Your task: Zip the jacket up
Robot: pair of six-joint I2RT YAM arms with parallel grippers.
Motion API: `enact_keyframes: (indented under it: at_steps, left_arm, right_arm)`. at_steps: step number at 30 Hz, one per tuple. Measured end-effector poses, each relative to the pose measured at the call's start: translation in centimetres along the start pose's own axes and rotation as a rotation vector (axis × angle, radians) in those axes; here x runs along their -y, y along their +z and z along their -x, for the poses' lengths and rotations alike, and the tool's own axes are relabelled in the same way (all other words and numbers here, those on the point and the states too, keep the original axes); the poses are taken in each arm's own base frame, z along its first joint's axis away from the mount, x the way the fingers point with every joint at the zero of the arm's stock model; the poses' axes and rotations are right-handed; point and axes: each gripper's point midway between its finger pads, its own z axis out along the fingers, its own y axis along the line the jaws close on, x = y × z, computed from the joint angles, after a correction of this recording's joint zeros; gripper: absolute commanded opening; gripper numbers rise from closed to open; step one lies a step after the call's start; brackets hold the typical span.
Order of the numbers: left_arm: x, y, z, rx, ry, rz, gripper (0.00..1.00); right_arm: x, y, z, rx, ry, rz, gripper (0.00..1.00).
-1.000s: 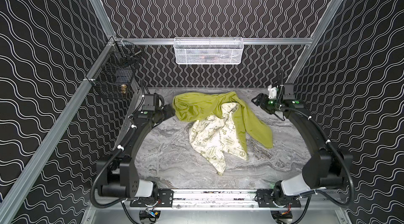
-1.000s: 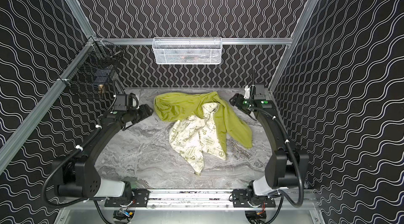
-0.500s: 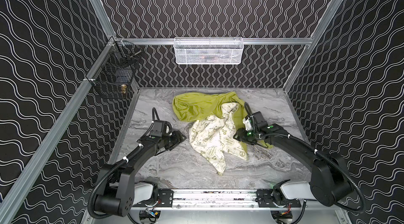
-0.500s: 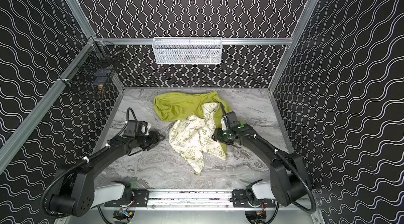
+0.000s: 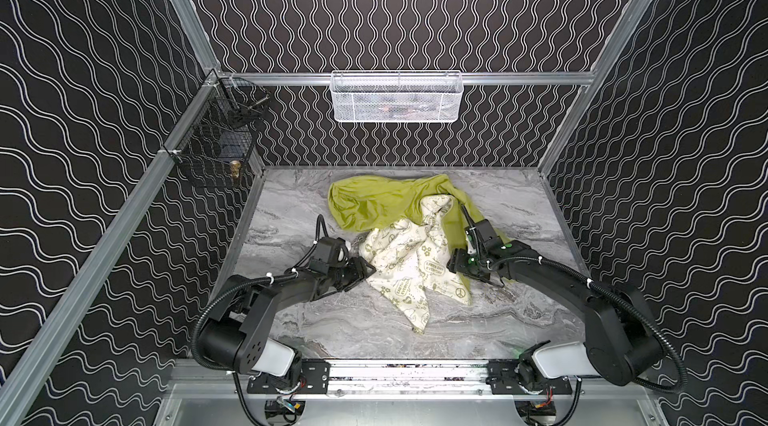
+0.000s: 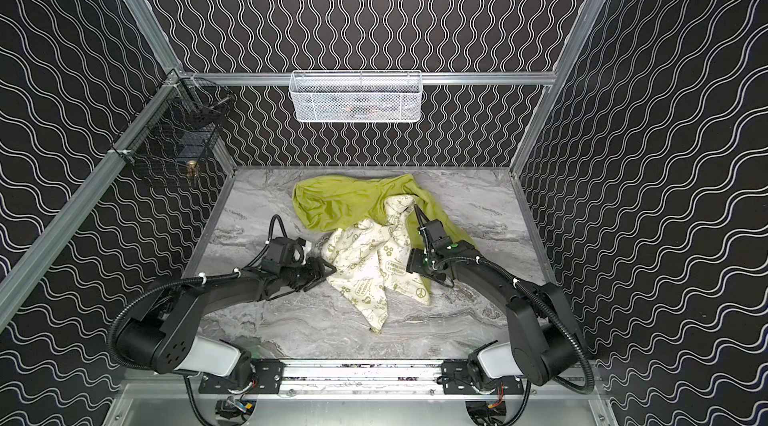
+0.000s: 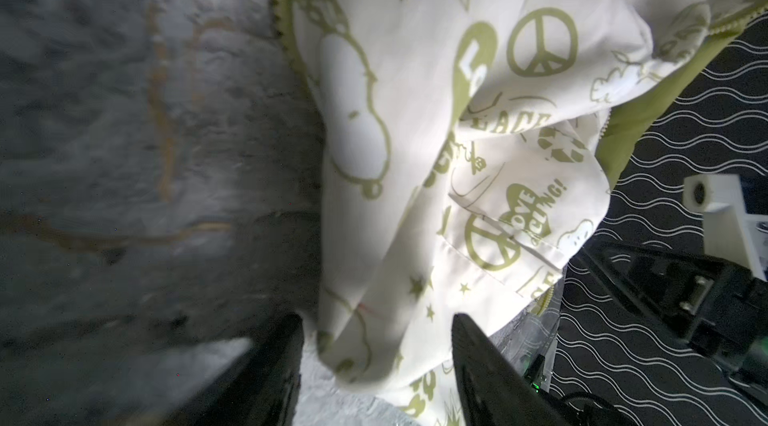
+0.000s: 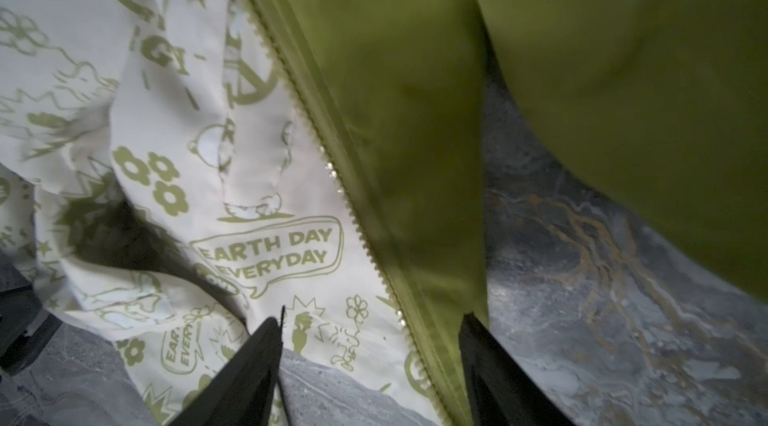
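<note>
Both top views: jacket [image 5: 386, 205] crumpled at frame centre on grey marble table [image 5: 519, 203]. Green shell toward back, cream printed lining spread toward front. Left gripper [image 5: 368, 270] at lining's left edge. Right gripper [image 5: 457, 264] at right edge, where lining meets green.

Left wrist view: left gripper [image 7: 376, 320] jaws wide apart, fold of cream lining between them, not pinched.

Right wrist view: right gripper [image 8: 370, 320] jaws wide apart, straddling zipper [image 8: 353, 203] teeth between lining and shell. Nothing clamped.
</note>
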Motion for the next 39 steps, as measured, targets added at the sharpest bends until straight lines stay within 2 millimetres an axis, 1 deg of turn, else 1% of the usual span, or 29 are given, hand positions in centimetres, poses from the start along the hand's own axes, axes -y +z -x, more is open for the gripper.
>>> enact_keyframes:
  at_steps: [2,6,9,10,12,15,16,17,20,21,22,23,25,26,27,29,32,34,37,39]
  left_arm:
    - [0.3,0.4,-0.2,0.002,0.012,-0.016,0.55]
    - [0.1,0.8,-0.3,0.007,0.012,-0.017,0.34]
    - [-0.1,0.5,-0.1,0.014,0.005,0.012,0.22]
    - [0.4,0.3,0.2,0.018,0.008,0.012,0.18]
    - [2.0,-0.5,1.3,0.049,0.039,-0.006,0.10]
    - [5.0,-2.2,3.2,0.102,0.101,-0.037,0.04]
    - [5.8,-2.7,3.7,0.117,0.123,-0.039,0.02]
    - [6.6,-3.3,4.1,0.127,0.140,-0.041,0.01]
    - [8.2,-4.7,5.0,0.144,0.179,-0.031,0.00]
    - [8.6,-5.1,5.2,0.150,0.189,-0.026,0.00]
    - [9.1,-5.8,5.5,0.155,0.203,-0.018,0.00]
    - [9.5,-6.4,5.8,0.165,0.215,-0.012,0.00]
    - [10.3,-7.6,6.3,0.179,0.240,0.000,0.00]
    - [10.4,-8.1,6.6,0.187,0.244,0.011,0.00]
    - [10.6,-8.8,6.9,0.198,0.253,0.022,0.00]
    - [10.7,-9.9,7.5,0.209,0.260,0.041,0.00]
    - [10.0,-11.4,8.5,0.224,0.259,0.080,0.00]
    - [9.2,-12.2,9.0,0.228,0.252,0.111,0.00]
    - [7.8,-13.0,9.6,0.225,0.239,0.148,0.00]
    - [7.2,-13.1,9.7,0.217,0.231,0.162,0.00]
  right_arm:
    - [0.5,0.5,-0.6,-0.024,0.005,-0.008,0.60]
    - [1.8,1.3,-1.5,-0.051,0.018,-0.044,0.50]
    - [2.2,1.4,-1.3,-0.052,0.035,-0.042,0.38]
    - [2.5,1.3,-1.0,-0.043,0.045,-0.047,0.31]
    - [3.1,1.2,-0.4,-0.024,0.062,-0.063,0.17]
    - [3.3,0.9,0.2,-0.011,0.071,-0.061,0.03]
    - [3.3,0.7,0.4,-0.006,0.072,-0.055,0.00]
    - [3.4,0.5,0.7,0.003,0.079,-0.056,0.00]
    - [3.6,-0.2,1.4,0.026,0.074,-0.053,0.00]
    - [3.5,-0.5,1.6,0.034,0.075,-0.047,0.01]
    - [3.3,-0.9,1.8,0.044,0.074,-0.041,0.10]
    - [3.2,-1.2,1.9,0.053,0.073,-0.033,0.22]
    - [2.9,-1.4,2.0,0.054,0.075,-0.014,0.44]
    - [2.8,-1.4,1.9,0.049,0.072,-0.005,0.49]
    - [2.7,-1.4,1.7,0.041,0.072,0.006,0.57]
    - [2.5,-1.1,1.0,0.018,0.070,0.032,0.66]
    - [2.3,-0.6,-0.3,-0.018,0.070,0.067,0.75]
    - [1.9,-0.3,-1.0,-0.034,0.064,0.103,0.78]
    - [1.0,0.2,-2.5,-0.071,0.040,0.151,0.78]
    - [0.2,0.6,-3.6,-0.099,0.015,0.181,0.77]
